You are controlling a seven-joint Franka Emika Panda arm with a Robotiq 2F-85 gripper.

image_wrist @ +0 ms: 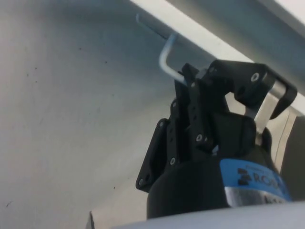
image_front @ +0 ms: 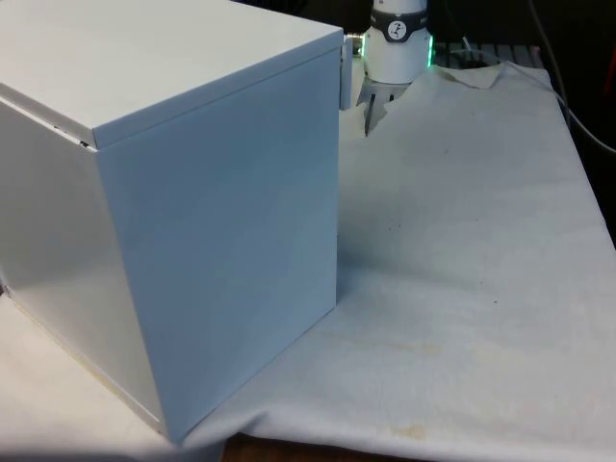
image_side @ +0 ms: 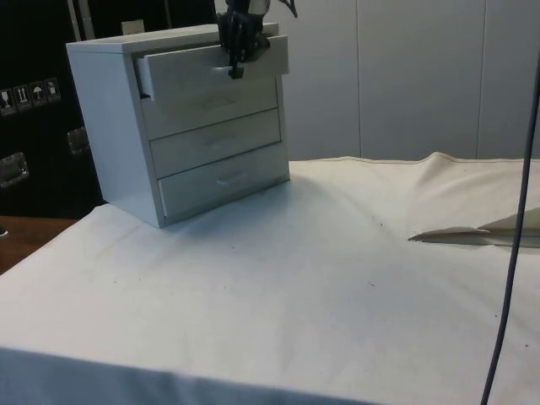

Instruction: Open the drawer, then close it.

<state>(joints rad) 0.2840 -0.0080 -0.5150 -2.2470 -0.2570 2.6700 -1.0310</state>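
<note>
- Two black fingers (image_wrist: 190, 100), and they are pinched tight on the handle (image_wrist: 167, 59) of the top drawer (image_side: 211, 69) — the wrist view has the thin, pale bent bar running straight into their grip.
- Over in the side view, the gripper (image_side: 236, 67) hangs down in front of that drawer's face, right at its middle.
- The top drawer is out! It juts forward past the fronts below it, with its side wall showing at the near corner.
- Count the fronts on the chest of drawers (image_side: 110, 126): four, stacked one above another. One pulled out, three flush.
- The lower fronts carry faint handles at their middles; I can make out two for sure, and the rest is too pale to tell.
- One chest in all, white, standing on the tabletop (image_side: 295, 278) at its far corner in the side view, on the white cloth.
- In the front view the chest turns a plain back and side to us — a big blank box (image_front: 192, 192) at the front view's left.
- Just past its far corner the arm's white base stands, with a dark gap in the cloth below it.
- One cloth, rumpled into a fold along the side view's right edge (image_side: 472, 234).
</note>
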